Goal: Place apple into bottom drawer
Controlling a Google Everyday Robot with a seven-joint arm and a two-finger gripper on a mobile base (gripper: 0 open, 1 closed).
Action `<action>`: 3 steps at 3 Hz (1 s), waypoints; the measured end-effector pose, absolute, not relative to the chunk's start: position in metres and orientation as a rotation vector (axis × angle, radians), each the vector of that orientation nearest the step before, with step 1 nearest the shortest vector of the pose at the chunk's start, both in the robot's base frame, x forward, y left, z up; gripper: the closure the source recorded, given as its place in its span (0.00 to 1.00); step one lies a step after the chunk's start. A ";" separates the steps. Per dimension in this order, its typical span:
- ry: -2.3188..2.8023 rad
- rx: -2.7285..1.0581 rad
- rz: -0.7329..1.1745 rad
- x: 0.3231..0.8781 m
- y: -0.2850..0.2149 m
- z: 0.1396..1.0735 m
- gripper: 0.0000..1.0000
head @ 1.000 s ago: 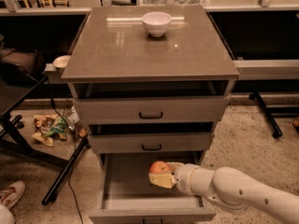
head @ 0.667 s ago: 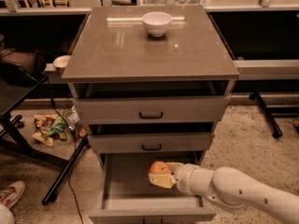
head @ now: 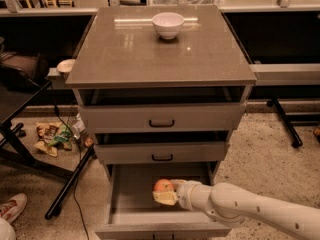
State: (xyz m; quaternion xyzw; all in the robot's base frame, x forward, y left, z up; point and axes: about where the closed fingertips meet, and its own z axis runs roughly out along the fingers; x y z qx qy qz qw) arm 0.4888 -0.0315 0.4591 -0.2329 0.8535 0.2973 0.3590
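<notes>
Litter, a heap of crumpled snack wrappers [head: 50, 136], lies on the floor at far left, well apart from the work. Next comes the grey three-drawer bench [head: 125, 49], whose deep grey bottom drawer [head: 130, 194] stands pulled out with its plain interior exposed. Over the middle of that interior is the small round red-orange apple [head: 163, 185], held in the gripper [head: 166, 194], which is closed on the fruit from its right and underside. Compared with a second ago, both have slipped only slightly left and lower, and the apple does not yet seem to rest on the drawer floor. The placing looks nearly done, with a short descent and a release remaining. On the bench top sits the white ceramic bowl [head: 168, 25], and the cream-coloured arm [head: 250, 211] stretches off to the lower right.
</notes>
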 end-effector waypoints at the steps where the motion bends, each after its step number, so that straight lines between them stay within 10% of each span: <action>1: 2.207 -0.587 0.755 0.500 -0.018 0.401 1.00; 3: 2.218 -0.544 0.750 0.509 -0.005 0.343 1.00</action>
